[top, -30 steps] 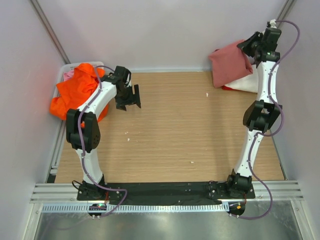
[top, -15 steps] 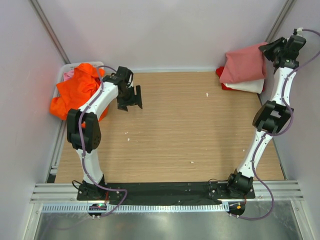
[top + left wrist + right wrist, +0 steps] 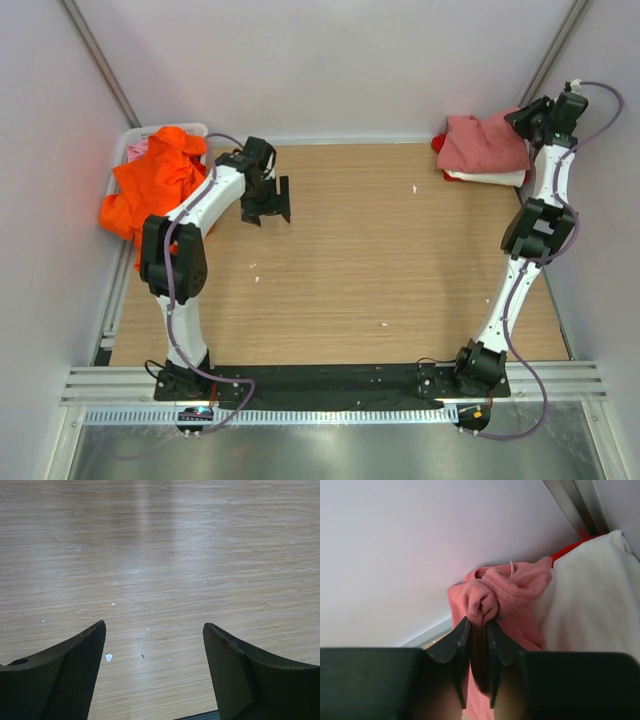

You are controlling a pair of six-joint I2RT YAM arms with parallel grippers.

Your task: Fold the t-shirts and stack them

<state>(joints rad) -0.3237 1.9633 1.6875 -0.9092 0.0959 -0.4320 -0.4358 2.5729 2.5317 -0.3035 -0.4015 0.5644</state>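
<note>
A folded dusty salmon-pink t-shirt (image 3: 485, 142) lies on top of a white t-shirt (image 3: 490, 177) and a red t-shirt (image 3: 438, 145) in the back right corner. My right gripper (image 3: 522, 118) is at the pile's right end, shut on a bunched fold of the salmon-pink t-shirt (image 3: 505, 592). In the right wrist view the gripper (image 3: 477, 622) pinches that fold, with the white t-shirt (image 3: 590, 595) beside it. A crumpled bright orange t-shirt (image 3: 150, 185) fills the back left. My left gripper (image 3: 268, 205) hangs open over bare wood, right of the orange t-shirt; the left wrist view shows this gripper (image 3: 154, 627) holding nothing.
A white basket (image 3: 125, 140) in the back left corner holds the orange t-shirt and a bit of lighter pink cloth (image 3: 135, 150). Pale walls close in the table on three sides. Small white crumbs (image 3: 414, 188) dot the wooden tabletop (image 3: 380, 260).
My right arm has swung the salmon-pink t-shirt right and down, and it now rests on the white and red ones. The left gripper has drifted slightly right.
</note>
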